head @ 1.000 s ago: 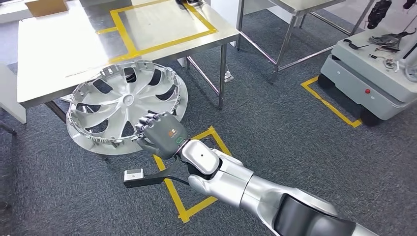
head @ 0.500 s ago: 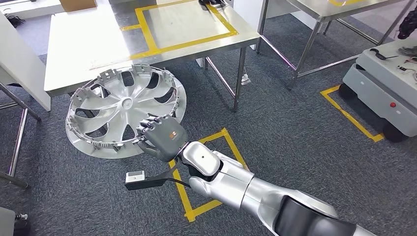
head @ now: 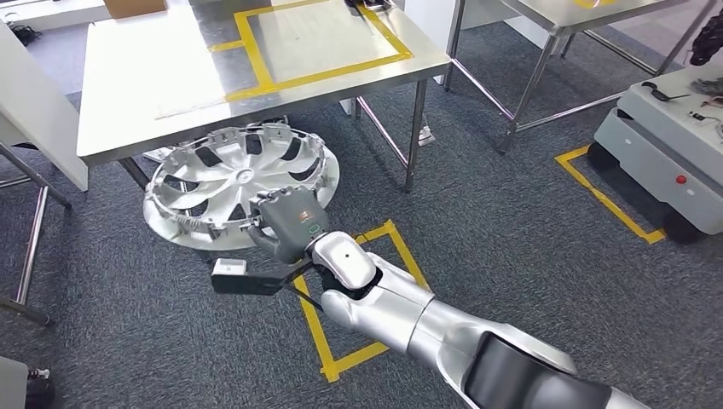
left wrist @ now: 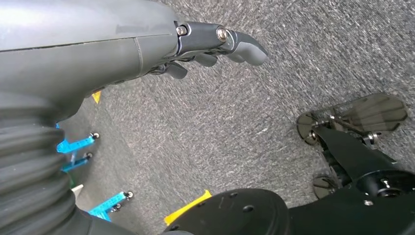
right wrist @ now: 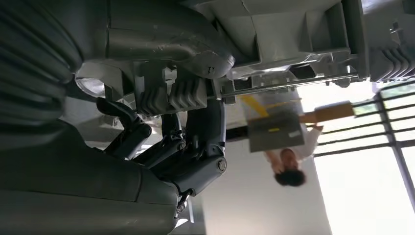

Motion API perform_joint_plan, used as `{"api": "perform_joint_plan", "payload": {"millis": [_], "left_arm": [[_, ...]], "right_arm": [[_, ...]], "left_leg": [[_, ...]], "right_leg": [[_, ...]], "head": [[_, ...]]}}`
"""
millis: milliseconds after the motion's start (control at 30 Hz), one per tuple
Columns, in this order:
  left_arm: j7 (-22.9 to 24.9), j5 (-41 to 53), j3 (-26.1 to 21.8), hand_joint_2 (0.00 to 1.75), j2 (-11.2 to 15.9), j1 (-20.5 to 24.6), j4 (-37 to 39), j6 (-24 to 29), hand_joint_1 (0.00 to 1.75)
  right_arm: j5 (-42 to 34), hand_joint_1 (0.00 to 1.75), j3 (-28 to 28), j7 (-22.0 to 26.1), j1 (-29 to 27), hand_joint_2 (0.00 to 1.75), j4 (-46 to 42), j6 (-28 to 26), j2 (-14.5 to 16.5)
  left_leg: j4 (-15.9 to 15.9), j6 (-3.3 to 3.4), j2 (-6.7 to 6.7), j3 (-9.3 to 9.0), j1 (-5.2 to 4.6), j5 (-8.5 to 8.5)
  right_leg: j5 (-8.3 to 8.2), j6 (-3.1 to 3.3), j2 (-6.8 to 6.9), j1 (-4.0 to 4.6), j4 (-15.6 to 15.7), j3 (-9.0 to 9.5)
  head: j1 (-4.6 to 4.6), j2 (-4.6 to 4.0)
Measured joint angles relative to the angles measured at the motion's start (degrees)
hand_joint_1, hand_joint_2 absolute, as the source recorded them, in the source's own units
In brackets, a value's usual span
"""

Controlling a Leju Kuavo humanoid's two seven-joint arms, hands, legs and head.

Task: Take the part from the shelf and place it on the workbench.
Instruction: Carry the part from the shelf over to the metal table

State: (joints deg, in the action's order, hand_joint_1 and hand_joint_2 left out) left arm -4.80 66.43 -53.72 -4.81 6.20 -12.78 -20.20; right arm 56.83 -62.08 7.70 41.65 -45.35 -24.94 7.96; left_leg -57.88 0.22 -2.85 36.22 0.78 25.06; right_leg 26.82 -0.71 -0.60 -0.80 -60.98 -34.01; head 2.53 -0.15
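The right hand [head: 290, 223] grips the silver part [head: 241, 187] by its near rim, fingers closed on it (left hand [left wrist: 147, 44] hangs empty, fingers loosely apart), carrying it low toward the bench [head: 128, 94].

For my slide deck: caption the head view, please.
Right robot hand carries a silver wheel cover toward the steel workbench.

My right hand [head: 290, 223] is covering the near rim of the wheel cover [head: 230, 175], hiding my fingertips behind it. The cover's far rim is showing just below the workbench edge, and the picture's top is cutting the bench off. My left hand [left wrist: 215, 46] is partly hiding its own inner fingers.
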Motion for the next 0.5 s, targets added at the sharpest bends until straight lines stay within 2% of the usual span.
{"api": "perform_joint_plan", "payload": {"millis": [67,133,167,200,233,267,333,400,500], "left_arm": [[0.2,0.7,0.0,1.75,-0.1,0.1,0.0,0.0,0.00],[0.6,1.5,0.1,1.75,-0.2,0.3,0.0,0.0,0.00],[0.8,1.7,0.2,1.75,-0.3,0.5,0.0,0.0,0.00],[1.0,1.9,0.2,1.75,-0.4,0.6,0.0,0.0,0.00],[1.1,2.0,0.3,1.75,-0.5,0.6,0.0,0.0,0.00],[1.2,2.2,0.4,1.75,-0.7,0.7,0.0,0.0,0.00],[1.5,2.7,0.8,1.75,-0.8,1.0,0.0,0.0,0.00],[2.0,3.2,1.3,1.75,-0.9,1.6,0.0,0.0,0.00],[2.3,3.6,1.9,1.75,-1.0,2.1,0.0,0.0,0.00]], "right_arm": [[-2.4,1.75,2.5,-3.1,2.3,1.75,4.1,0.8,1.5],[-4.6,1.75,5.7,-5.1,5.0,1.75,8.6,1.4,2.8],[-5.2,1.75,7.2,-5.7,6.1,1.75,10.6,1.4,3.2],[-5.6,1.75,8.6,-6.0,6.9,1.75,12.3,1.5,3.4],[-6.0,1.75,9.8,-6.4,7.6,1.75,13.9,1.5,3.6],[-6.5,1.75,10.9,-7.2,8.2,1.75,15.3,1.6,3.9],[-7.7,1.75,13.0,-10.0,9.4,1.75,17.8,2.0,4.4],[-8.3,1.75,15.2,-13.7,10.9,1.75,20.2,2.4,4.5],[-7.9,1.75,18.2,-18.6,13.1,1.75,23.2,2.8,4.0]], "left_leg": [[0.2,0.53,-0.06,-0.95,0.20,0.12],[0.1,0.79,-0.06,-1.28,0.30,0.15],[0.0,0.79,-0.09,-1.49,0.36,0.31],[-0.1,0.65,-0.15,-1.82,0.46,0.59],[-0.2,0.36,-0.20,-2.29,0.62,1.00],[-0.3,-0.04,-0.23,-2.84,0.83,1.52],[-1.1,-1.00,-0.21,-3.74,1.14,2.91],[-1.5,-1.89,-0.29,-4.08,1.18,4.12],[-2.9,-3.29,-0.26,-4.21,1.17,3.45]], "right_leg": [[1.58,-0.39,0.15,-0.07,-3.0,-1.56],[4.54,-0.79,0.22,-0.18,-9.6,-5.53],[5.57,-1.07,0.22,-0.28,-12.8,-7.66],[5.80,-1.40,0.22,-0.40,-14.5,-9.16],[5.03,-1.76,0.23,-0.57,-14.0,-9.63],[3.47,-2.08,0.24,-0.78,-11.6,-9.17],[-1.10,-2.56,0.30,-1.27,-4.0,-6.91],[-2.92,-1.91,0.35,-1.26,0.3,-5.52],[-2.03,0.13,0.51,-1.13,1.0,-4.13]], "head": [[0.21,0.00],[0.38,0.00],[0.38,0.00],[0.38,0.00],[0.39,0.00],[0.39,0.00],[0.42,0.00],[0.47,0.00],[0.52,0.00]]}}
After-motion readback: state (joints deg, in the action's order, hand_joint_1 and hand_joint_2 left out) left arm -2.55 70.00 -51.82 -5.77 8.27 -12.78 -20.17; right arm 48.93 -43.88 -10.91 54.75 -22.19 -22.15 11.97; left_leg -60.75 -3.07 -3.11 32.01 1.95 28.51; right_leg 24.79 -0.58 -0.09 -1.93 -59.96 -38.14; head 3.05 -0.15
